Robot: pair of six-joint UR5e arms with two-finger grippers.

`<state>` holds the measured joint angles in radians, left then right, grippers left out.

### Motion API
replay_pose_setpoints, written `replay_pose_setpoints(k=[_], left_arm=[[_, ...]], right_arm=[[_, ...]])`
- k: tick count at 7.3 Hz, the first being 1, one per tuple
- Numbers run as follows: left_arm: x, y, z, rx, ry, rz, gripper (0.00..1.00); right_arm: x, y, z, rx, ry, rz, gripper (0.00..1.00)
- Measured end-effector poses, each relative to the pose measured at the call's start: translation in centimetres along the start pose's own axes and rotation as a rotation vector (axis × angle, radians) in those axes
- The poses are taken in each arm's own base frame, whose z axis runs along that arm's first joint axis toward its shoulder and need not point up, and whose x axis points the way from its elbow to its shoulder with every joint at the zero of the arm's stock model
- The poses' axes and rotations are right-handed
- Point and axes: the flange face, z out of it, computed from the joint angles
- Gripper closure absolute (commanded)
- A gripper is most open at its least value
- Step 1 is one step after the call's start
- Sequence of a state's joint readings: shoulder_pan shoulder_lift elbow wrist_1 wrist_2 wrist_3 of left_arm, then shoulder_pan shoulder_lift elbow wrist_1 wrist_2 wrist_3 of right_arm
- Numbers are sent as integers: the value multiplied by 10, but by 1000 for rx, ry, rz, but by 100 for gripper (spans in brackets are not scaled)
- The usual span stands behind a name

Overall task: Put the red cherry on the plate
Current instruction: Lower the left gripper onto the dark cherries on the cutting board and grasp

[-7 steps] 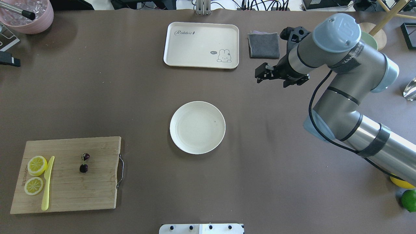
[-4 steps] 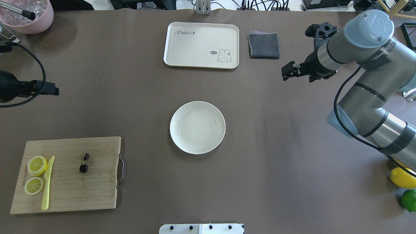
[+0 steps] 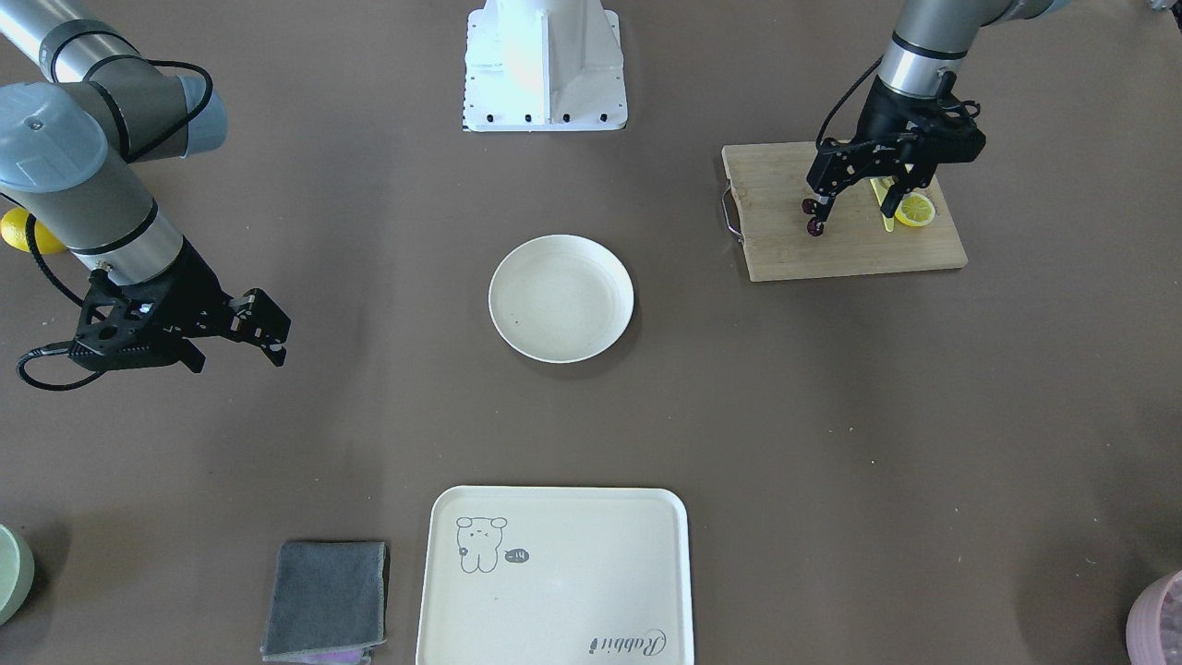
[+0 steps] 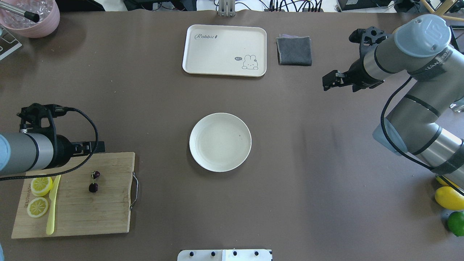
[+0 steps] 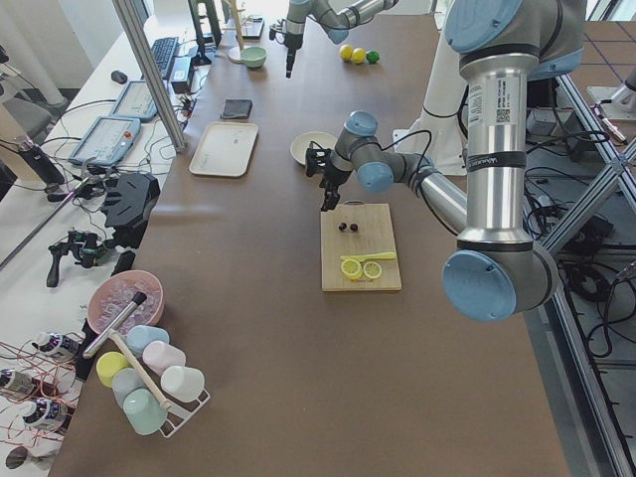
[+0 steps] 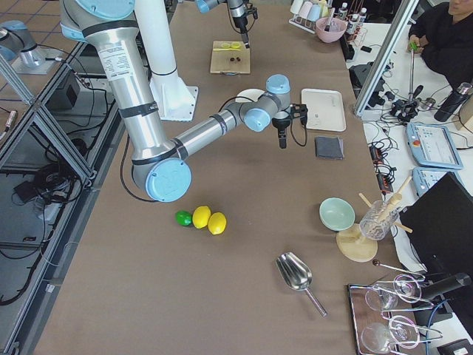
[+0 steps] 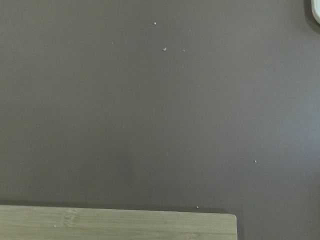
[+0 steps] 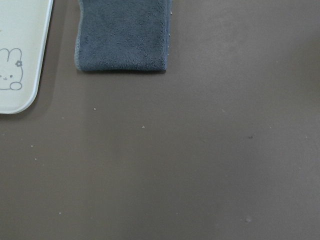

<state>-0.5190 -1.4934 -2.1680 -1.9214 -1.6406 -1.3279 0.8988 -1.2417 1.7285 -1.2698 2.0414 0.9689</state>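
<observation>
The left pincer hangs open and empty over the far edge of the cutting board. The cherry lies on the board just beside it, and the plate sits well beyond its tips. The right pincer is open too and holds nothing.

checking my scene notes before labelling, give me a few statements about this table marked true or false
1. The cherries lie on the cutting board. True.
2. A lemon slice sits on the plate. False: nothing lies on it.
3. The grey cloth lies beside the tray. True.
4. The left arm's jaws hold the cherries. False: the cherries lie free on the board, apart from the jaws.
</observation>
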Motion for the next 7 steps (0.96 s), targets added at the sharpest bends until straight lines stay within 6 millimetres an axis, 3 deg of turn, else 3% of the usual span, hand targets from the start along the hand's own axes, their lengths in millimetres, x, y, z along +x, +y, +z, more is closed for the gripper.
replay_pose_setpoints(k=[2, 7], left_arm=[[4, 25, 15, -14, -22, 17, 12], [-9, 41, 41, -37, -75, 37, 35]], right_arm=[[1, 0, 0, 2, 1, 4, 0], [1, 1, 0, 1, 0, 5, 0]])
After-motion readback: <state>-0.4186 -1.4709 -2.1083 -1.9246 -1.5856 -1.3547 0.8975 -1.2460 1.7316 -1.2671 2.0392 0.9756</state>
